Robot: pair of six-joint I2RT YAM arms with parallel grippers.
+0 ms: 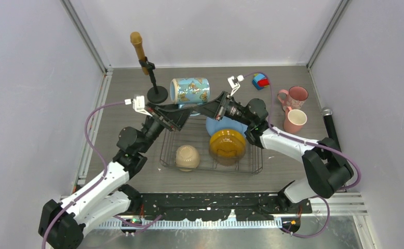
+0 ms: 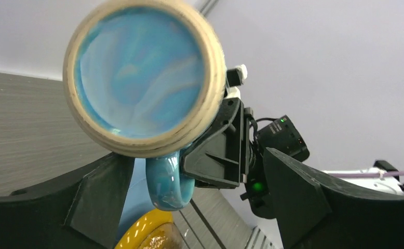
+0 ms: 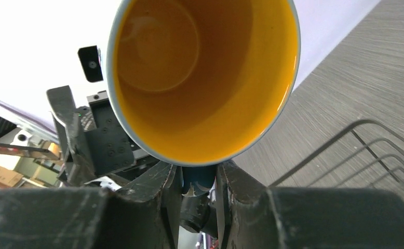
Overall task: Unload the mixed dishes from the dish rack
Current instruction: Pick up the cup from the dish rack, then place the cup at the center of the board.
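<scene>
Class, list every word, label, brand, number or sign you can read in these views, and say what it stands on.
No text can be read in any view.
The blue mug bears only a coloured pattern, no letters.
The cardboard boxes at the right wrist view's edge are too blurred to read.

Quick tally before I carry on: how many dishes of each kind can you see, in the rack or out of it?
Mugs: 3 (blue mug, pink mug, speckled pink mug)
Plates: 2 (blue plate, yellow plate)
Bowls: 1 (beige bowl)
Total: 6
</scene>
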